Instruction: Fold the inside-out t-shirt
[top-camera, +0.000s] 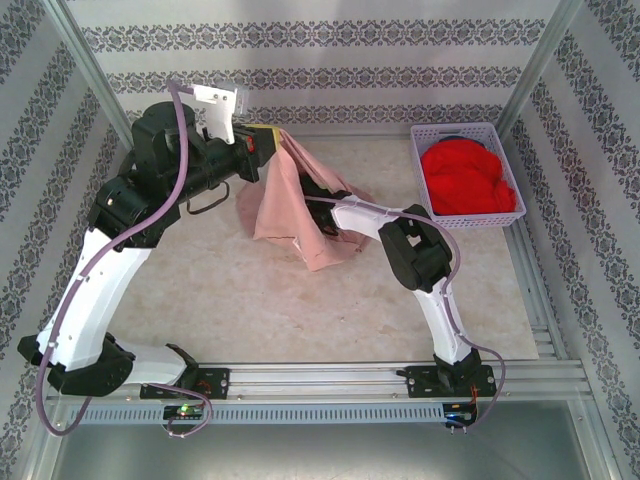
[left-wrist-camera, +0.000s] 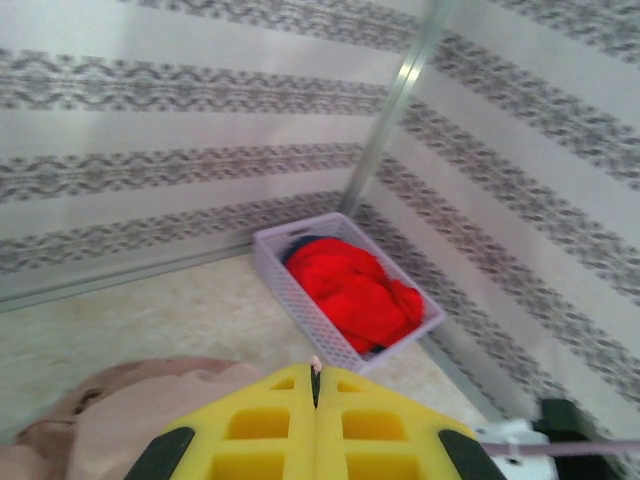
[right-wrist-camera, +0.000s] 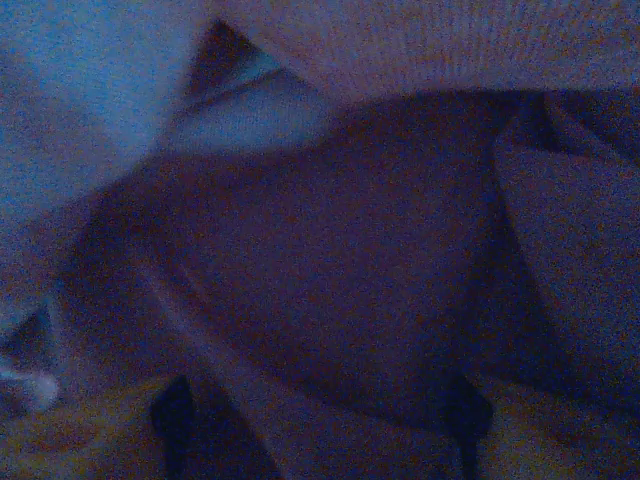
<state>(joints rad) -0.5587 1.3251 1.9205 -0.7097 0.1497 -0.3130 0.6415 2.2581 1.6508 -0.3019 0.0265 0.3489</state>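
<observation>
- The left arm (top-camera: 110, 260) is reaching up and toward the far side, holding the left jaws high above the far left part of the tabletop (top-camera: 250, 300).
- The left jaws are pinching the inside-out t-shirt (top-camera: 290, 215) by an upper edge. In the left wrist view the yellow fingers (left-wrist-camera: 260, 430) are pressing flat against each other, with a sliver of pink cloth peeking out at the seam between them.
- The t-shirt is hanging from that clenched grip in a loose drape. Its lower part is bunching on the tabletop near the middle, a little toward the far side, and more of it is lying below the fingers in the left wrist view (left-wrist-camera: 120, 420).
- The right arm (top-camera: 420, 255) is stretching leftward, and the right jaws are sitting buried under the folds of the shirt.
- In the dim right wrist view the two yellow fingers (right-wrist-camera: 70, 440) are standing wide apart at the bottom corners. Pink cloth (right-wrist-camera: 350, 250) is lying across the gap and over them, and the jaws are not clamping it.
- A lilac basket (top-camera: 470, 218) is sitting at the far right of the tabletop, well apart from the shirt, holding a bright red garment (top-camera: 465, 175).
</observation>
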